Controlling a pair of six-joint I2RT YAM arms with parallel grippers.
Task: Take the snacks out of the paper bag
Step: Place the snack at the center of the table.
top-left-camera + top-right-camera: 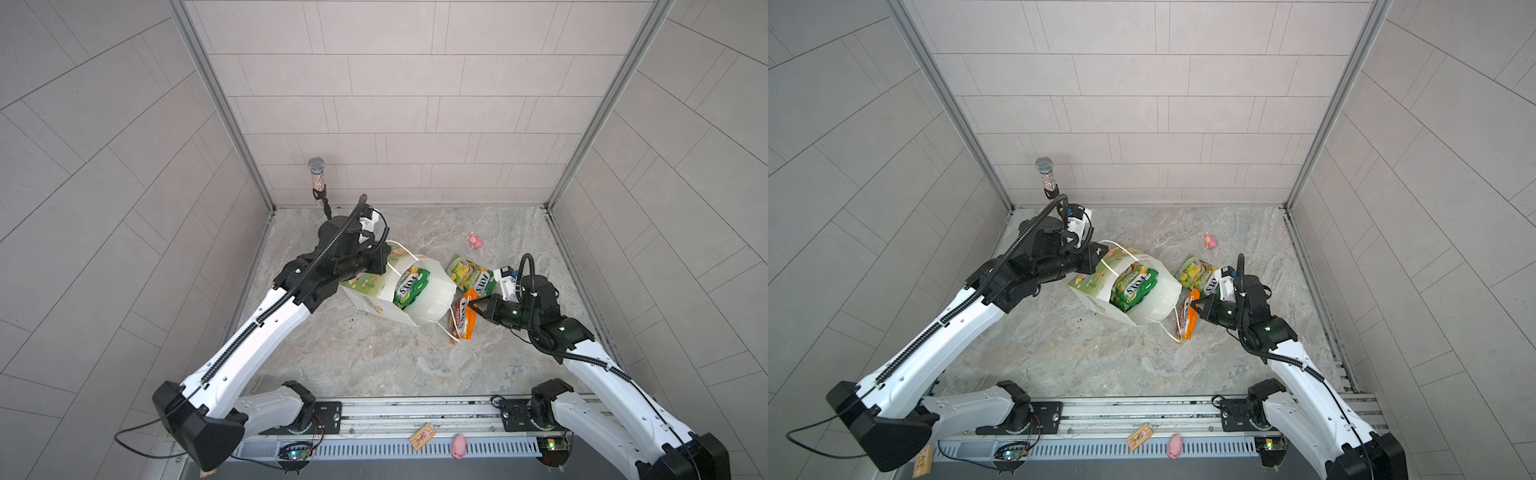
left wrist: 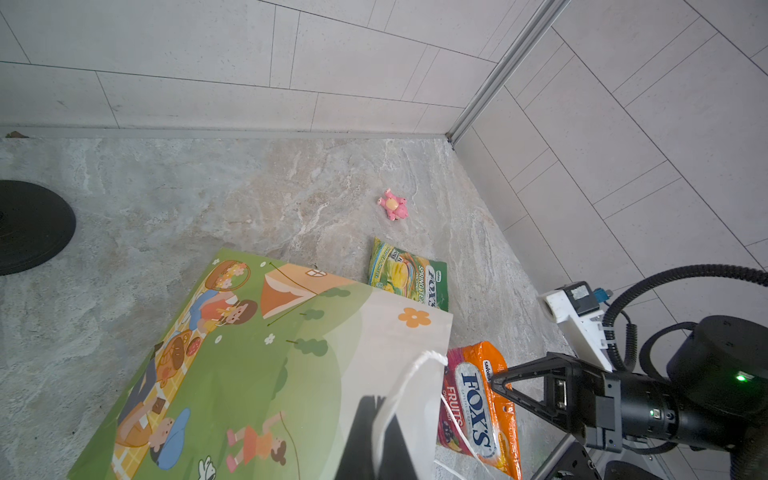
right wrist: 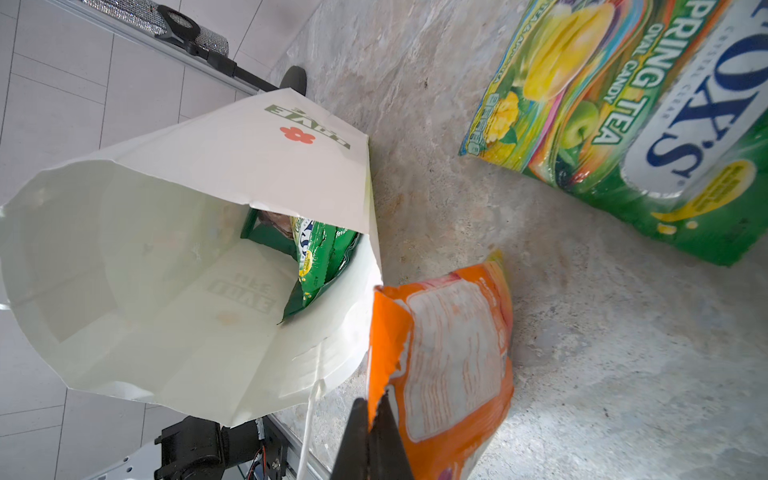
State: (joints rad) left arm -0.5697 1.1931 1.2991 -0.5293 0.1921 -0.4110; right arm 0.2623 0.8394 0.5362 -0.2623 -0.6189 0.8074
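The right gripper [image 3: 372, 401] is closed on the top edge of the orange packet [image 3: 453, 357], which is held just outside the mouth of the bag [image 3: 166, 257]. Its lower end is down by the desk [image 1: 374, 357], but whether it rests there cannot be told. Just beyond it, clear of the bag, a loose green packet [image 1: 467, 274] lies flat on the desk. The left gripper [image 2: 376, 419] is closed, as far as its wrist view shows, on the bag's rim beside a cord handle [image 2: 409, 365]. The bag is held tipped over, with its mouth turned toward the right arm. Inside, a second green packet [image 1: 411, 286] is seen in both top views, lying well back from the mouth. Behind it a darker packet [image 3: 270, 220] is partly seen in the right wrist view, and anything deeper is hidden. The task is judged to be partly done: one snack is out and set down, and one is out but not yet released. At least two are left to be drawn from the bag, though the full count cannot be told.
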